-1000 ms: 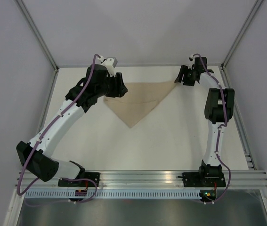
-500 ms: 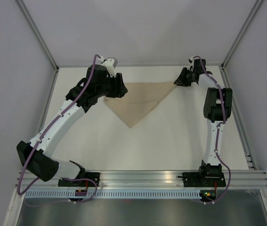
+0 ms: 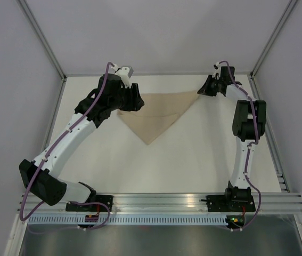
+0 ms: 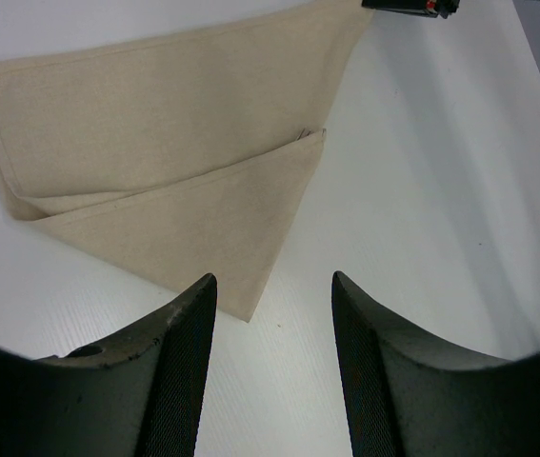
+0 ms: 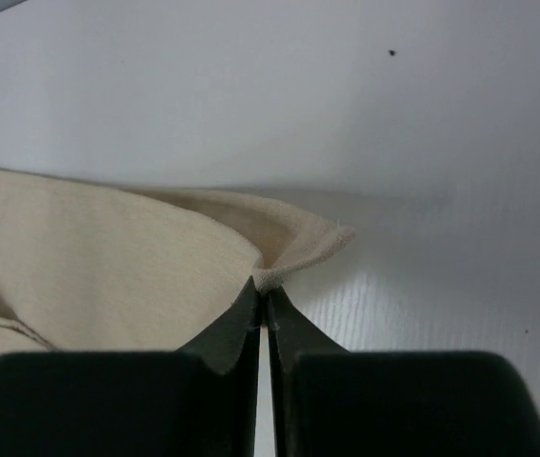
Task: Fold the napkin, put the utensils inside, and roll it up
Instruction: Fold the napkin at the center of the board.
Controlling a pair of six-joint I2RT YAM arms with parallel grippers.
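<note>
Two arms reach toward the upper middle of the overhead view, where the napkin (image 3: 158, 114) lies on the white tabletop (image 3: 182, 165) as a triangle, tip pointing down-frame. The left claw (image 3: 133, 100) is at its left corner and the right claw (image 3: 201, 90) at its right.

In the left wrist view the napkin fills the upper left, and the claw is released, holding nothing.

In the right wrist view the claw is clenched on the raised corner at frame centre.

Folding seems to be the step in hand. Next, that corner probably needs carrying across without dragging the sheet. No utensils or readable writing show.
</note>
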